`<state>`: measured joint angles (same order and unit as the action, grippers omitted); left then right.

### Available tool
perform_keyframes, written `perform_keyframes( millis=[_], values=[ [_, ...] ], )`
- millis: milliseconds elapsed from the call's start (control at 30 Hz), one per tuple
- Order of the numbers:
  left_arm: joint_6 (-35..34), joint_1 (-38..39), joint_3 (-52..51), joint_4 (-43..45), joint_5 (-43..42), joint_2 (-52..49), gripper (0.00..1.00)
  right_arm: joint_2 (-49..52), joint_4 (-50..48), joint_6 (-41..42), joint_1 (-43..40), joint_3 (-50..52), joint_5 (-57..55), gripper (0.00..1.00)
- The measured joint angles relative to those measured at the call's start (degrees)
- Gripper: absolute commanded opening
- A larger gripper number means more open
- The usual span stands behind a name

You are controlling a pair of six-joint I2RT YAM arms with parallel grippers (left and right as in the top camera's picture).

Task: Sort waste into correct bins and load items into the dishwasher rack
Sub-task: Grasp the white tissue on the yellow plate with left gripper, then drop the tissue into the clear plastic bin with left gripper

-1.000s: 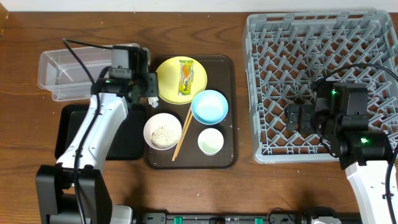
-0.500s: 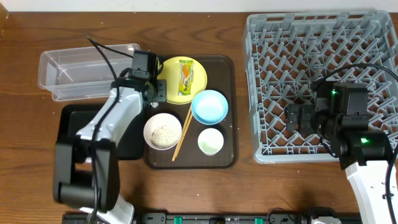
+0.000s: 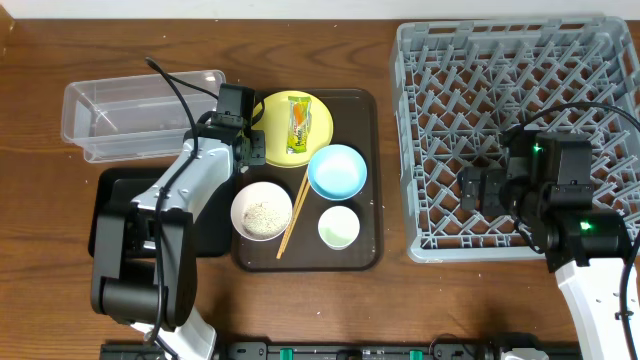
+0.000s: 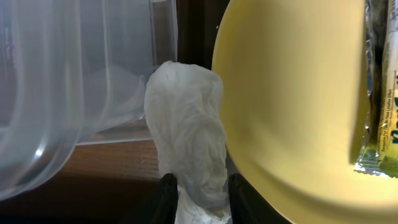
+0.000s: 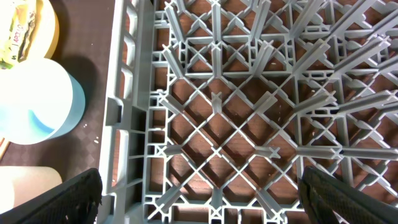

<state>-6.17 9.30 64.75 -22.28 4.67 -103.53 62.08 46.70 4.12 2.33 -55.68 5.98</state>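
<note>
My left gripper (image 3: 247, 150) sits at the left rim of the round yellow plate (image 3: 272, 140), closing on the crumpled white tissue (image 4: 186, 118), which stands between its fingers (image 4: 166, 193) next to the clear tub (image 4: 62, 81). The snack wrapper (image 3: 299, 123) lies on the plate. Rice scraps fill the white bowl (image 3: 262, 211). The light-blue bowl (image 3: 337, 170), pale cup (image 3: 339, 227) and chopsticks (image 3: 292, 215) lie on the brown serving tray (image 3: 370, 255). My right gripper (image 3: 478, 188) is open and empty above the grey rack (image 3: 520, 90).
The clear tub (image 3: 140, 112) lies at the back left, with the shallow black tray (image 3: 110, 215) in front of it. The right wrist view shows rack lattice (image 5: 249, 124), the blue bowl (image 5: 37, 99) and the cup (image 5: 25, 186) outside its left wall.
My left gripper has come down at the plate's left rim and is now closing on the tissue. The right arm has not moved.
</note>
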Motion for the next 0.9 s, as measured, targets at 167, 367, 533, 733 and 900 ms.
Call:
perform_keyframes(
  millis=[167, 367, 533, 733, 900],
  values=[
    [0.0, 0.0, 0.0, -0.1, 0.0, 0.0, 0.24, 0.0, 0.0, 0.0, 0.0, 0.0, 0.0, 0.99],
    [-0.1, 0.0, 0.0, -0.2, 0.2, 0.0, 0.06, 0.0, 0.0, 0.0, 0.0, 0.0, 0.0, 0.99],
    [0.0, 0.0, 0.0, -0.3, 0.2, 0.0, 0.06, 0.0, 0.0, 0.0, 0.0, 0.0, 0.0, 0.99],
    [0.0, 0.0, -0.7, -0.7, -0.4, 3.9, 0.06, 0.0, 0.0, 0.0, 0.0, 0.0, 0.0, 0.99],
    [0.0, 0.0, -0.8, 1.0, -1.3, 14.2, 0.06, 0.0, 0.0, 0.0, 0.0, 0.0, 0.0, 0.99]
  ],
)
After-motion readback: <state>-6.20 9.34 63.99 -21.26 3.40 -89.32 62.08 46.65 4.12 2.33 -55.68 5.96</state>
